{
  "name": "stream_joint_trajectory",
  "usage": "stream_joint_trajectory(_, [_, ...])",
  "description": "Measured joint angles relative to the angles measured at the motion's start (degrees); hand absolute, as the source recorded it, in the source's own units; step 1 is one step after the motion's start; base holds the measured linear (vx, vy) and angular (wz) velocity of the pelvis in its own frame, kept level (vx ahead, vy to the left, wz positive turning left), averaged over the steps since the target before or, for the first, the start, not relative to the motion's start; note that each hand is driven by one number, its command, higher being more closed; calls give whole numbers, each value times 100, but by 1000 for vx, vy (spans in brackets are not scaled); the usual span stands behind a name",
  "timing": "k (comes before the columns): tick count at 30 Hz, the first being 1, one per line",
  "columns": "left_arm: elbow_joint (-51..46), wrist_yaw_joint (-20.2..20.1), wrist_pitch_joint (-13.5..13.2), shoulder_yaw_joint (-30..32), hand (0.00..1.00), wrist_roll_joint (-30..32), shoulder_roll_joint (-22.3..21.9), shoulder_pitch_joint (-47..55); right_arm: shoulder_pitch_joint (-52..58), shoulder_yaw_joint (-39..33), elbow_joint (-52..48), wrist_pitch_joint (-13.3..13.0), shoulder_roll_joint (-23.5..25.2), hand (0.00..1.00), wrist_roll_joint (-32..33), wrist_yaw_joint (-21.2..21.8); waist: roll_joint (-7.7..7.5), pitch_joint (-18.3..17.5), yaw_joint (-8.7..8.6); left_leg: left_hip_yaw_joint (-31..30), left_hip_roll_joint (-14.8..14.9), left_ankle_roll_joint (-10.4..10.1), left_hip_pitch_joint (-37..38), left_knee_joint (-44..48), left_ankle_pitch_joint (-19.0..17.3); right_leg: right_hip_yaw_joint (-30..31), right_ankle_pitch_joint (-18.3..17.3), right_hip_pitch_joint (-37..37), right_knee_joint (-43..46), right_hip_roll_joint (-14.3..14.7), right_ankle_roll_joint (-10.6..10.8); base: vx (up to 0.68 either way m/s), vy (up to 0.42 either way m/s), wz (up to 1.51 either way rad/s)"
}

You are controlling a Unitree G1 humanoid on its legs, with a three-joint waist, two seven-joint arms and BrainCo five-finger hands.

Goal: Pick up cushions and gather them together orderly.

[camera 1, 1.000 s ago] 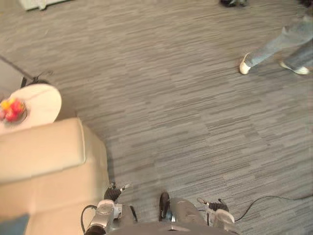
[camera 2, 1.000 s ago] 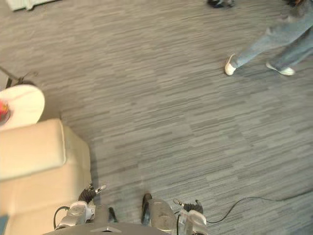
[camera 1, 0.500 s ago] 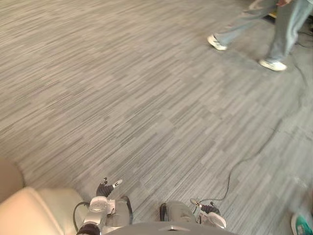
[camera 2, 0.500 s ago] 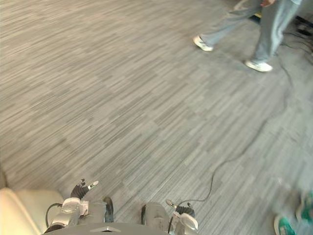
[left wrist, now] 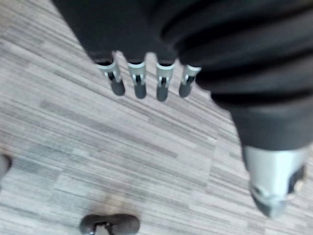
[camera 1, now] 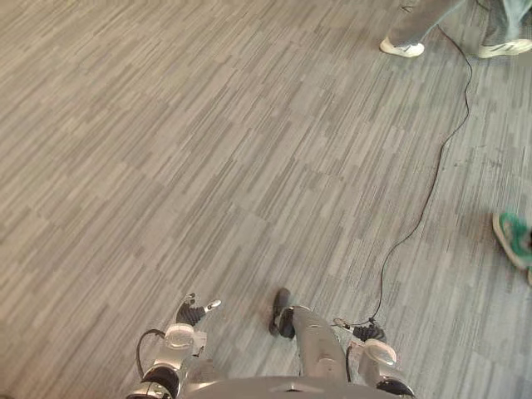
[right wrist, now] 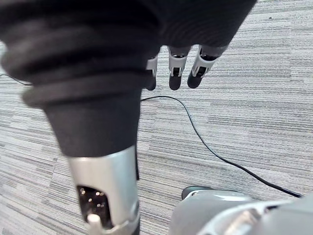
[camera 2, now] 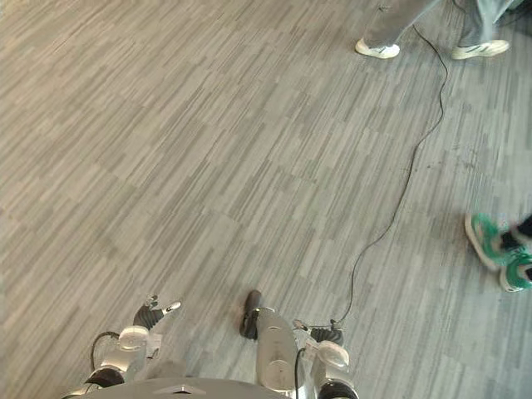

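Left eye view: grey carpet floor is seen across the frame. The beige sofa and the round side table that were seen a second ago at the left edge are no longer in frame; the whole picture has shifted, so a turn of the camera is recorded, not a move of the furniture. The left hand is held low with fingers relaxed and nothing in it. A person's white shoes are noted at the top, and a green shoe has come into frame at the right edge. No cushion is found here.

Right eye view: the same floor is confirmed. The right hand is seen low at the bottom, beside a thin black cable running up the floor.

Left wrist view: the fingers are seen straight, apart from the thumb, with carpet beyond them.

Right wrist view: the fingers hang loosely extended and nothing is held.

Judgement: the sofa has been turned away from, and the cushions' place cannot be told from these views, so progress on the gathering cannot be settled.
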Motion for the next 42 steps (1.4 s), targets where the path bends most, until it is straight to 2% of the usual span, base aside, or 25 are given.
stream_joint_trajectory(1, [-3,-5,-1,-1,0,-2,7,44,13,15,74,10,8,0,1,-1,-48,29,57,-164,75,25,-323,832,-127,114,-97,350,-78,82,-16,356,-51,-48])
stream_joint_trajectory(4, [-223,-31,-4,-8,0,-63,-13,137,24,41,146,12,31,0,6,-7,-205,95,173,-203,-149,132,-992,1048,-340,408,-217,1087,-507,93,12,406,-40,-50])
stream_joint_trajectory(6, [-434,-29,-38,12,0,-109,-8,212,10,22,160,18,33,0,12,-12,-205,102,250,-191,-397,317,-1595,306,-456,613,-245,1504,-963,114,53,341,44,-38])
stream_joint_trajectory(8, [-456,-24,-46,34,0,-116,9,235,-27,-86,205,28,27,0,12,-14,-247,129,377,-191,-859,317,-1795,-1499,-420,838,-182,1935,-1416,65,196,419,106,-47])
stream_joint_trajectory(10, [-496,-27,-55,82,0,-169,-7,293,-72,-105,325,27,25,0,10,-14,-202,104,455,-310,-1201,171,-1784,-3401,116,1004,-238,2246,-1712,-5,312,388,143,-44])
stream_joint_trajectory(12, [-589,-29,-73,85,0,-225,-35,375,-65,-76,424,28,-8,0,3,-13,-89,41,552,-347,-1245,71,-1904,-4392,548,1162,-349,2565,-1973,27,529,494,243,-46])
stream_joint_trajectory(15, [-610,-36,-126,112,0,-221,44,383,-42,-48,496,25,100,0,-10,-5,-347,-97,635,-365,-1531,645,-1949,-4092,1452,1318,-563,2955,-2050,-312,880,522,223,-25])
stream_joint_trajectory(16, [-619,-36,-140,139,0,-223,59,353,-91,-16,485,19,131,0,-11,2,-487,-96,631,-365,-1687,945,-1993,-3881,1294,1346,-562,2877,-1831,-434,877,713,286,-7])
stream_joint_trajectory(18, [-614,-99,-148,188,0,-228,91,344,-66,-26,502,2,141,0,-17,7,-587,-120,619,-337,-1773,1119,-2033,-3295,725,1479,-687,2447,-498,-693,1100,684,281,5])
stream_joint_trajectory(19, [-566,-105,-148,187,0,-230,132,343,6,-40,542,10,166,0,-24,10,-668,-142,587,-308,-1851,1139,-1884,-2991,279,1652,-562,1965,945,-857,1549,568,206,14])
stream_joint_trajectory(20, [-425,-105,-133,147,0,-229,197,341,29,-26,605,13,246,0,-27,16,-777,-165,497,-314,-1956,1199,-1566,-2813,-55,1934,-217,1400,2625,-992,2232,565,184,15])
stream_joint_trajectory(21, [-394,-105,-118,117,0,-229,244,341,50,15,610,21,270,0,-33,27,-803,-169,466,-321,-1993,1226,-1390,-2810,-173,1932,-190,1181,3197,-1047,2234,568,149,6])
stream_joint_trajectory(23, [-333,-102,-59,109,0,-222,276,433,52,54,542,4,233,0,-99,128,-791,-175,411,-339,-2038,1255,-665,-3102,-412,1538,-419,591,4100,-1215,1593,496,100,-9])
stream_joint_trajectory(25, [-307,-93,-30,108,0,-225,269,486,49,51,471,-26,211,0,-201,147,-757,-155,368,-453,-2077,1268,-31,-3612,-443,1171,-690,222,3760,-1158,1265,585,44,11])
stream_joint_trajectory(27, [-286,-95,-29,86,0,-229,235,472,61,94,372,-27,138,0,-245,160,-672,-105,199,-750,-2053,1272,671,-4168,-446,788,-859,-271,2210,-919,1051,590,-45,62])
stream_joint_trajectory(28, [-264,-97,-29,51,0,-229,226,467,70,127,371,-24,103,0,-248,168,-653,-94,152,-836,-2030,1270,796,-4273,-447,789,-761,-378,1664,-856,998,531,-90,87])
stream_joint_trajectory(30, [-206,-99,-33,-64,0,-221,205,420,101,116,353,-1,95,0,-248,177,-592,-65,24,-1027,-1924,1126,1211,-4611,-529,909,204,-542,-689,-768,1065,540,-136,83])
stream_joint_trajectory(32, [-163,-104,-34,-104,0,-212,215,477,151,121,358,11,121,0,-279,181,-676,-85,15,-1177,-1923,930,1600,-4731,-774,1189,737,-662,-1553,-820,1185,576,-218,68])
stream_joint_trajectory(34, [-90,-111,-31,-98,0,-183,246,618,288,129,359,19,116,0,-457,175,-714,-185,-3,-1468,-1825,847,1881,-4326,-1206,1378,1096,-699,-1091,-831,1055,741,-337,72])
stream_joint_trajectory(35, [-99,-121,-35,-69,0,-126,140,676,370,26,329,31,89,0,-477,154,-493,-285,-44,-1555,-1538,737,1268,-2541,-1295,1177,1421,-686,-458,-804,823,600,-326,52])
stream_joint_trajectory(36, [-115,-121,-35,9,0,-112,74,686,418,1,253,33,54,0,-476,145,-372,-286,-49,-1549,-1409,561,1017,-1887,-1170,1073,1444,-590,-376,-750,777,587,-321,42])
stream_joint_trajectory(37, [-159,-127,-41,216,0,-126,-110,725,527,24,76,66,-92,0,-476,130,13,-292,14,-1485,-933,387,417,-381,-370,954,1045,-354,-216,-427,655,621,-272,-20])
stream_joint_trajectory(38, [-214,-151,-47,326,0,-122,-227,763,576,81,-32,93,-167,0,-477,121,140,-279,106,-1334,-541,407,-14,594,520,988,837,-132,-234,-159,519,641,-238,-47])
stream_joint_trajectory(40, [-228,-207,-55,282,0,-114,-209,669,576,141,-14,113,-156,0,-491,114,123,-235,146,-939,-233,444,-727,1575,110,1010,580,476,-504,51,390,732,-231,-38])
stream_joint_trajectory(42, [-378,-223,-90,206,0,-118,-104,661,611,150,11,129,-77,0,-475,115,-54,-194,172,-623,-308,423,-1071,1299,-200,1042,567,1090,-1026,47,423,541,-170,-7])
